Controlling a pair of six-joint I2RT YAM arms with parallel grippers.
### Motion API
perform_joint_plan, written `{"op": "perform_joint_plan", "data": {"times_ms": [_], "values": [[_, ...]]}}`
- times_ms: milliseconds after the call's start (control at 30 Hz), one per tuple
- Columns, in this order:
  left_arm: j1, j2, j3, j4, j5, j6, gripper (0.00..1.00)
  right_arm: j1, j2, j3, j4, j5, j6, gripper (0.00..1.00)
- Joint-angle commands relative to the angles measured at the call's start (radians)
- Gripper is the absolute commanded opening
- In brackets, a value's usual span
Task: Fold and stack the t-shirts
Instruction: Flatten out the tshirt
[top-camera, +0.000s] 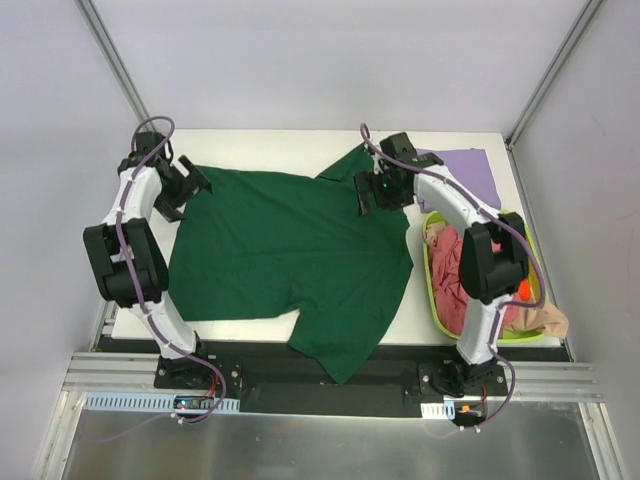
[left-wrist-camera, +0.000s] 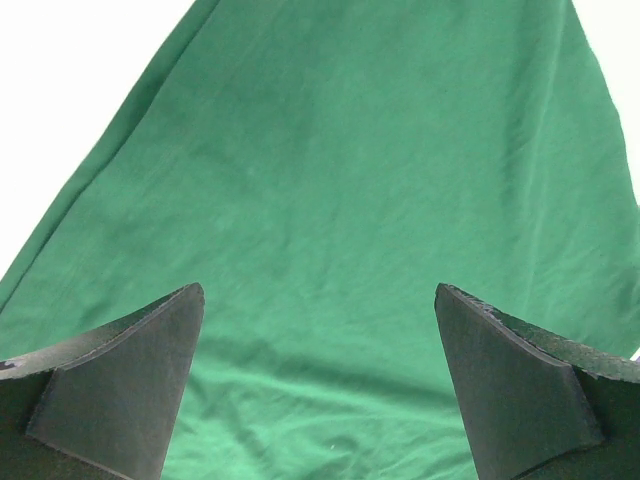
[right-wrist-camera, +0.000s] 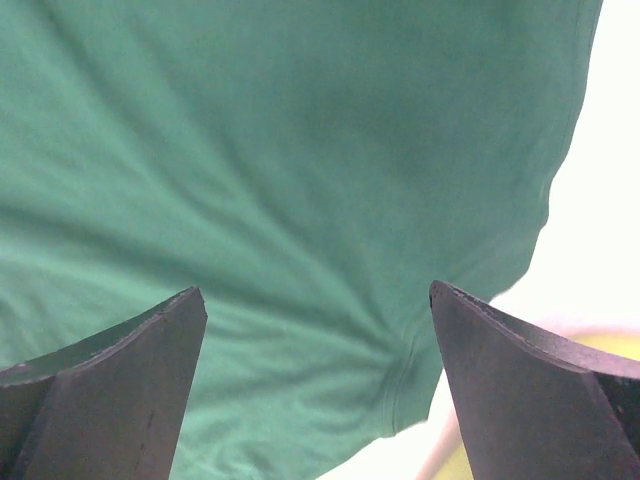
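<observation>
Over the far side of the dark green t-shirt (top-camera: 285, 250), spread on the table (top-camera: 270, 145) with one corner hanging off the near edge: left gripper (top-camera: 192, 188) and right gripper (top-camera: 372, 195), both gaping wide, holding nothing. Could slide that overhang floorward if tugged unevenly.

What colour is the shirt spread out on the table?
The t-shirt is plain dark green; the top external view shows it best.

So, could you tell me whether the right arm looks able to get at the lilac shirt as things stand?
Probably yes: the right claw is open over the green shirt, and the lilac shirt lies flat just beside it, nothing lying on it.
</observation>
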Motion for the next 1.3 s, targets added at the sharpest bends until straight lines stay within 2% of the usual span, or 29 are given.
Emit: {"op": "perform_joint_plan", "data": {"times_ms": [0,133,367,467,600,667,800,933,1267], "values": [[-0.009,0.135,0.124,-0.023,0.052,0.016,0.99,-0.021,0.168,0.185,-0.030,-0.004,0.006,0.96],[-0.012,0.257,0.228,-0.023,0.104,0.011,0.99,-0.047,0.306,0.350,-0.079,-0.043,0.031,0.96],[-0.014,0.386,0.334,-0.023,0.113,0.002,0.99,-0.072,0.486,0.499,-0.106,-0.071,0.098,0.96],[-0.015,0.437,0.375,-0.026,0.096,0.013,0.99,-0.085,0.544,0.560,-0.154,-0.082,0.117,0.96],[-0.014,0.491,0.426,-0.027,0.124,0.003,0.99,-0.113,0.650,0.753,-0.313,-0.167,0.186,0.96],[-0.014,0.514,0.452,-0.027,0.128,-0.009,0.99,-0.125,0.668,0.754,-0.311,-0.226,0.186,0.96],[-0.015,0.537,0.492,-0.029,0.121,-0.021,0.99,-0.144,0.719,0.779,-0.320,-0.194,0.186,0.96],[-0.016,0.548,0.517,-0.027,0.111,-0.033,0.99,-0.180,0.761,0.876,-0.289,-0.158,0.239,0.96],[-0.019,0.603,0.595,-0.027,0.128,-0.030,0.99,-0.228,0.808,0.961,-0.064,-0.200,0.227,0.96]]}}
